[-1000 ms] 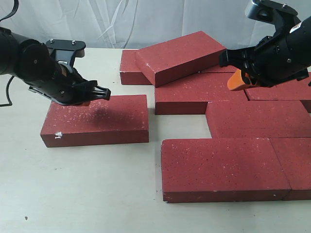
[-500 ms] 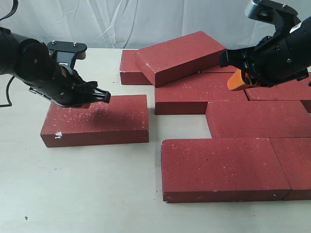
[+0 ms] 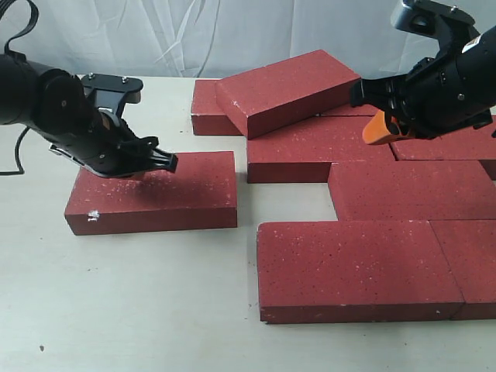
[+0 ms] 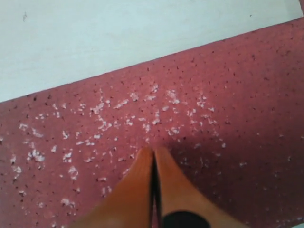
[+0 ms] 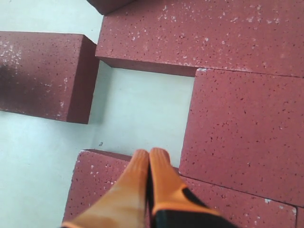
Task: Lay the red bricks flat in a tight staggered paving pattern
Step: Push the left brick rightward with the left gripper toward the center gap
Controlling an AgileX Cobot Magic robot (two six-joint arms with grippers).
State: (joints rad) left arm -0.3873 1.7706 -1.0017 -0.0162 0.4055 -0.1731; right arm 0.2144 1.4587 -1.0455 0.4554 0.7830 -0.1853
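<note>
One loose red brick lies flat on the left, apart from the others. My left gripper is shut, and its orange fingertips sit at the rear part of this brick's speckled top. To the right, several red bricks lie flat and close together in offset rows. Another brick rests tilted on top of the rear ones. My right gripper hovers shut above the laid bricks, holding nothing. In the right wrist view it hangs over the front brick, near a bare gap.
The pale table stretches along the front and left. A white curtain hangs behind. A rear brick lies partly under the tilted one. A bare strip of table separates the loose brick from the laid rows.
My left arm has come down and slightly right onto the loose brick's top. The brick itself and the right arm have not visibly moved.
</note>
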